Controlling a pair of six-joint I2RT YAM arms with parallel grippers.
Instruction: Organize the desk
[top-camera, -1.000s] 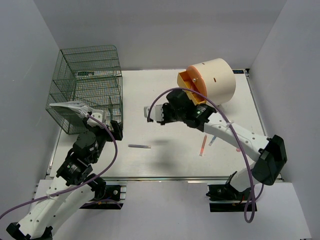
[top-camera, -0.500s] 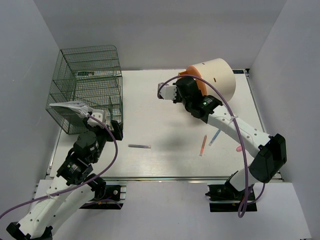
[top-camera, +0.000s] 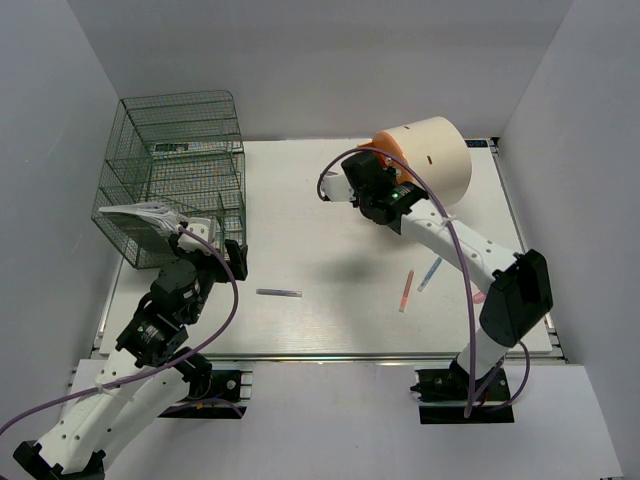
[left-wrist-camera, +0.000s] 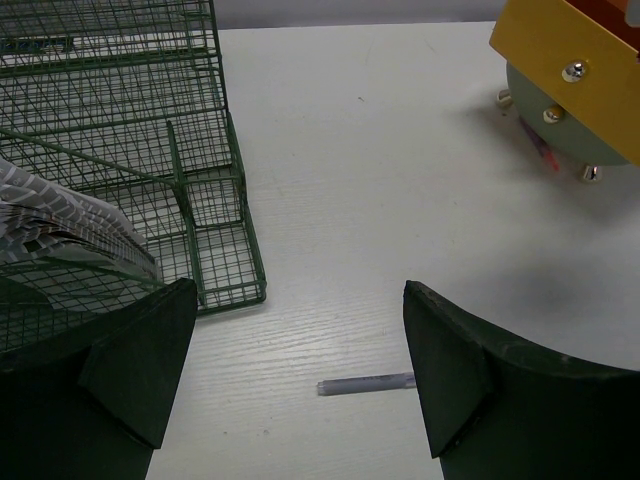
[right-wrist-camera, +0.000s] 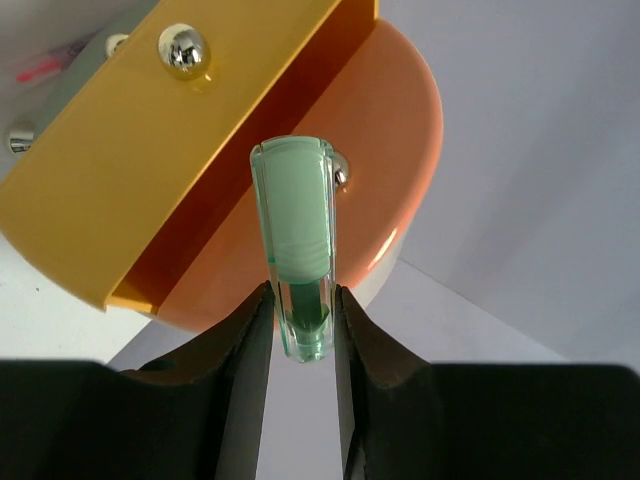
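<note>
At the open yellow drawer (right-wrist-camera: 150, 130) jutting from the cream cylinder (top-camera: 435, 160) with the orange face, my right gripper (right-wrist-camera: 300, 300) has its fingers clamped on a pale-green marker with a clear cap. The flat white desk (top-camera: 330, 240) spreads beneath that cylinder. Well left of the cylinder, my left gripper (left-wrist-camera: 297, 300) hangs over the desk, fingers wide apart and holding nothing, beside a green wire-mesh rack (top-camera: 180, 160).

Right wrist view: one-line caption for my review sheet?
Right gripper shut on a mint-green clear-capped marker, held before the yellow drawer of the orange-faced cylinder.
</note>
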